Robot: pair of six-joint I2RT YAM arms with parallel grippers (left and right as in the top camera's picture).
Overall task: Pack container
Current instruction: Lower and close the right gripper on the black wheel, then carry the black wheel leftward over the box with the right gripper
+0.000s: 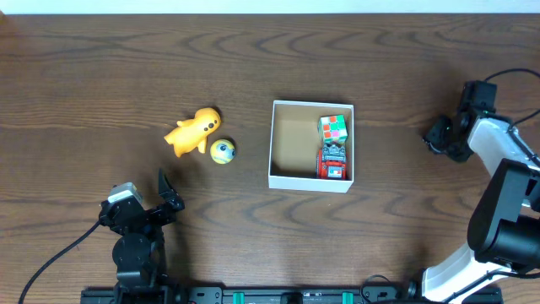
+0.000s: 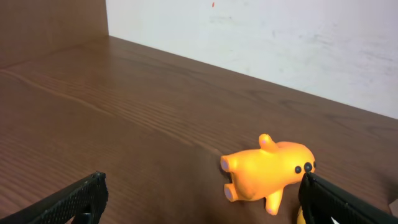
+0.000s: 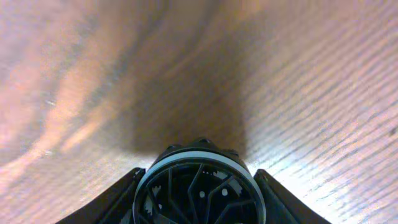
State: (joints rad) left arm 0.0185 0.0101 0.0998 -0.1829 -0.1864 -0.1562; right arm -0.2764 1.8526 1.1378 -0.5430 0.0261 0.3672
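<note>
While the left gripper (image 1: 170, 190) hangs empty with its jaws spread as wide as they go, it sits nearer the front edge of the table (image 1: 84, 67) than the container (image 1: 308, 183) does, and well off to the container's left. In the left wrist view its two black fingers (image 2: 71, 200) frame bare wood, and the orange toy (image 2: 267, 171) lies on its side just beyond them, toward the right-hand finger.

Farther back, a small yellow ball (image 1: 222, 151) with a blue spot rests on the wood to the left of the container, apart from its wall. The orange toy lies just beside the ball, on the side away from the container. Whether the two touch cannot be told.

The container stands open-topped near the middle of the table, square, with white walls and a brown inside. Two toys lie along its right wall. A red toy vehicle (image 1: 332, 161) fills the near right corner, and a many-coloured cube (image 1: 333, 128) sits just behind it in the far right corner.

The right gripper (image 1: 436, 135) is well to the right of the container, level with its far half. In the right wrist view its fingers (image 3: 109, 202) flank a round black piece (image 3: 199, 186) with a pale rim, close against its sides. Whether they clamp it or merely surround it cannot be told.
</note>
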